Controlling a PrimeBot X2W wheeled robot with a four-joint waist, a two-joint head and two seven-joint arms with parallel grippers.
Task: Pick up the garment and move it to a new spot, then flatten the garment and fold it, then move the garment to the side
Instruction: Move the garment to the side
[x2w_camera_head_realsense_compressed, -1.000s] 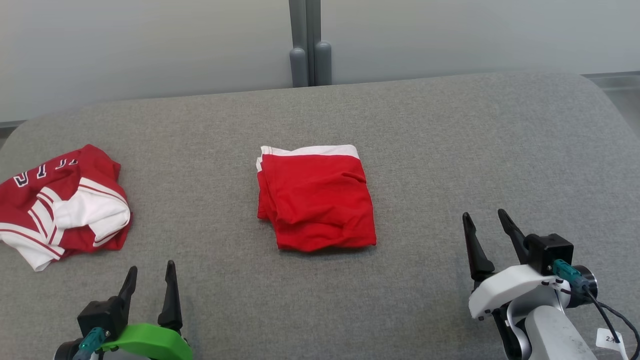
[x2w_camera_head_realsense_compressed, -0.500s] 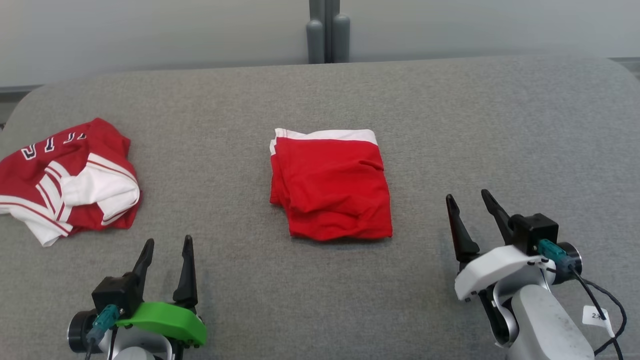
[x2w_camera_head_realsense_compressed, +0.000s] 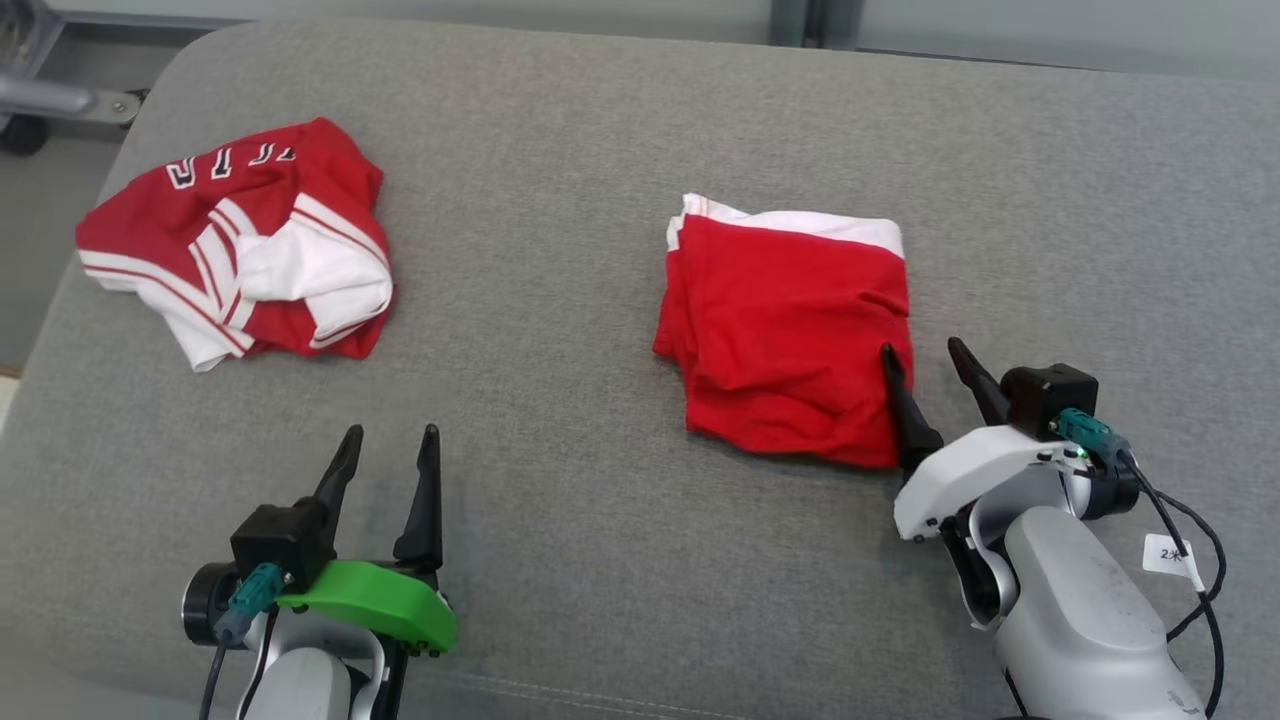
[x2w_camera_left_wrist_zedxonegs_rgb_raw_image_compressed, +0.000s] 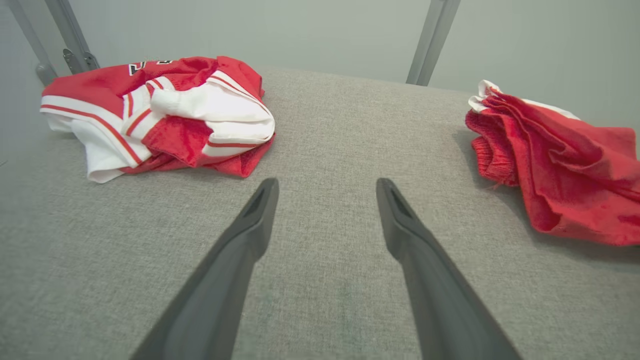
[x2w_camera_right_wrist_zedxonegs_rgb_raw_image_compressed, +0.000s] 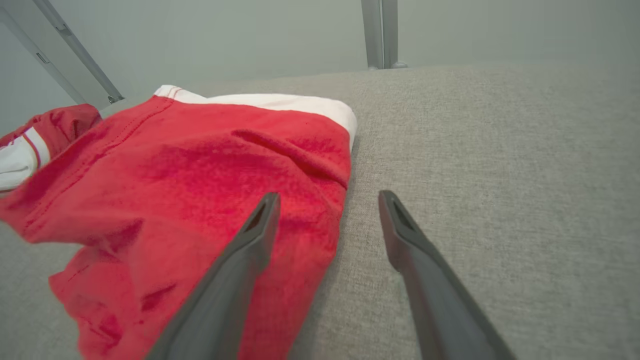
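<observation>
A folded red garment with a white band along its far edge lies on the grey padded surface, right of centre. My right gripper is open at its near right edge, with the left finger over the red cloth and the right finger over bare padding. In the right wrist view the same garment lies under the left finger of that gripper. A crumpled red-and-white garment lies at the far left. My left gripper is open over bare padding, nearer than the crumpled garment, holding nothing.
The padded surface ends in a rounded corner at the far left, with floor and a metal frame beyond. A pale wall and a grey post stand behind the far edge. Bare padding stretches between the two garments and to the right of the folded garment.
The head camera has swung left and down, shifting the whole picture right. The right gripper, earlier well apart from the folded garment, now stands at its right edge. Both grippers stay open.
</observation>
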